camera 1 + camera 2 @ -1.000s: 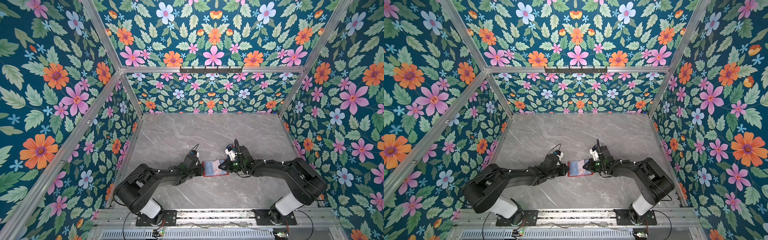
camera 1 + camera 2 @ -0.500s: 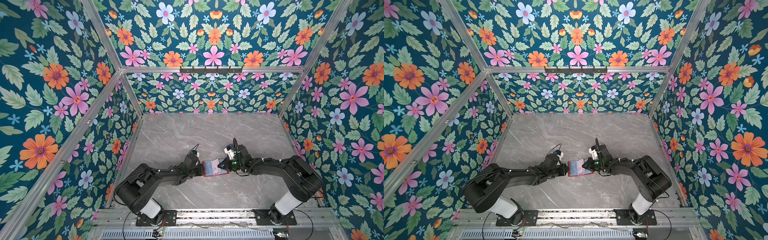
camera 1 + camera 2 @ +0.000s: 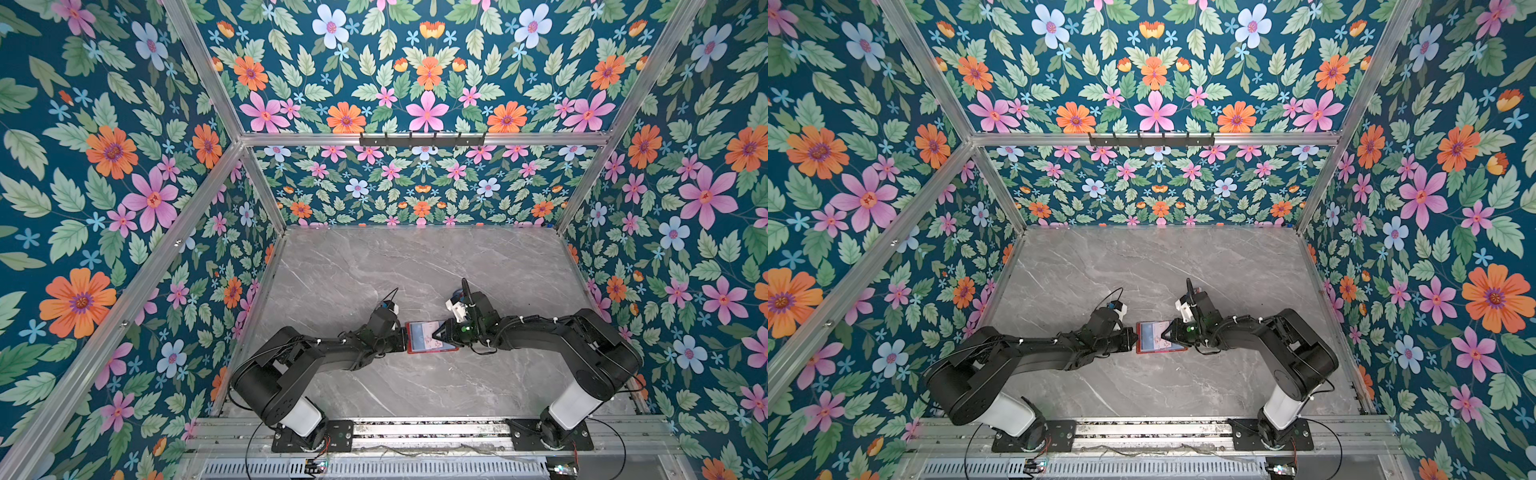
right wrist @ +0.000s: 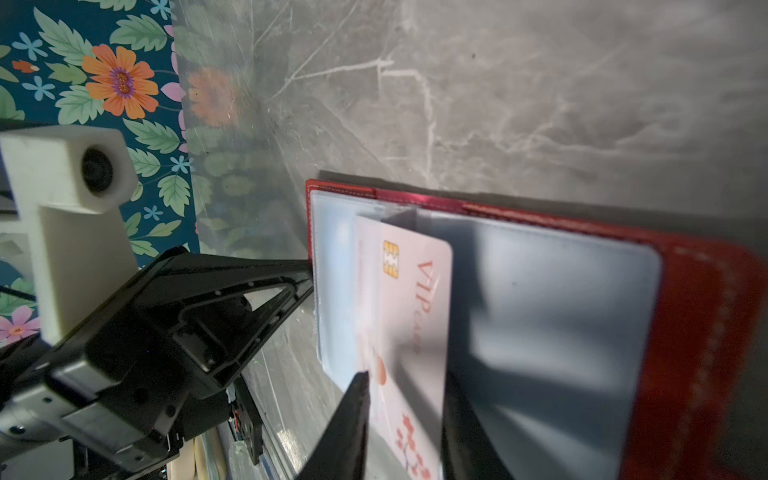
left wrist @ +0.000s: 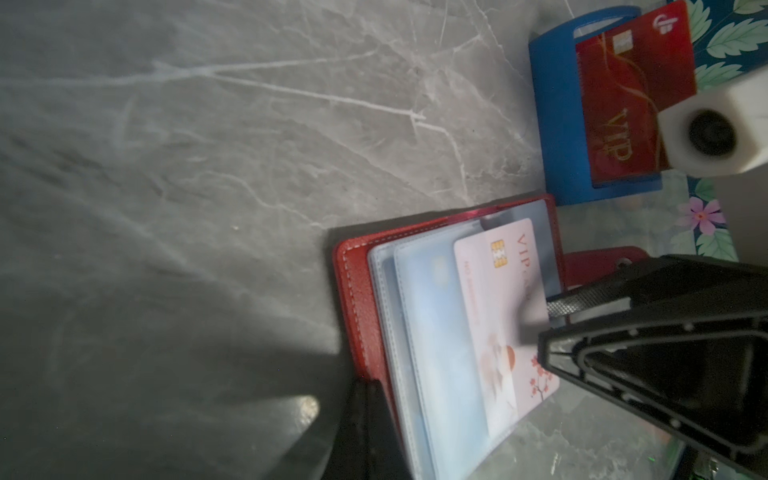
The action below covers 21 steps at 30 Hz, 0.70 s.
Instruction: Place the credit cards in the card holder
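The red holder (image 5: 357, 291) lies open on the marble table (image 3: 415, 270), a little toward 6 o'clock from its middle in both top views. A pale pink VIP card (image 4: 415, 299) sits partly inside a clear sleeve (image 5: 424, 332). The left gripper (image 3: 403, 337), at the holder's 9 o'clock, is closed on that edge. The right gripper (image 5: 543, 328), at its 3 o'clock, has its fingers parted to either side of the card's end, and whether they touch it I cannot tell.
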Each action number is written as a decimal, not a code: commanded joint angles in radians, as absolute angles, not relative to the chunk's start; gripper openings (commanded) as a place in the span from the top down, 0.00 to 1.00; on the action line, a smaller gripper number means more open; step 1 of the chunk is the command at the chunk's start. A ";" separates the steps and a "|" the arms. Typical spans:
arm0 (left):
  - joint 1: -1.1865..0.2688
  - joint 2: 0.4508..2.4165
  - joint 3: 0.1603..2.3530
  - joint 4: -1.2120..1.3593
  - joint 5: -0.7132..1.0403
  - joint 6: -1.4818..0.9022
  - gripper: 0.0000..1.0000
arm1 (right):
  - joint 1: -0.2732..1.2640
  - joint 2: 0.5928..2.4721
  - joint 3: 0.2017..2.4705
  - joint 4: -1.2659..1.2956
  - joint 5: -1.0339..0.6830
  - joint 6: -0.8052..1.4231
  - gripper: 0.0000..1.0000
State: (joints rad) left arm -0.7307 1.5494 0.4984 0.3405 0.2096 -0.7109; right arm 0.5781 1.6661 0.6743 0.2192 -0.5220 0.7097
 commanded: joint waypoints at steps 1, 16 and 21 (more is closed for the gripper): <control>-0.730 1.554 0.497 0.263 0.214 -0.709 1.00 | 0.594 1.625 0.699 0.078 -0.426 0.669 0.63; -0.731 1.558 0.499 0.262 0.215 -0.709 1.00 | 0.690 1.604 0.847 -0.237 -0.112 0.608 0.57; -0.730 1.563 0.500 0.262 0.215 -0.709 1.00 | 0.704 1.638 0.887 -0.282 -0.075 0.600 0.76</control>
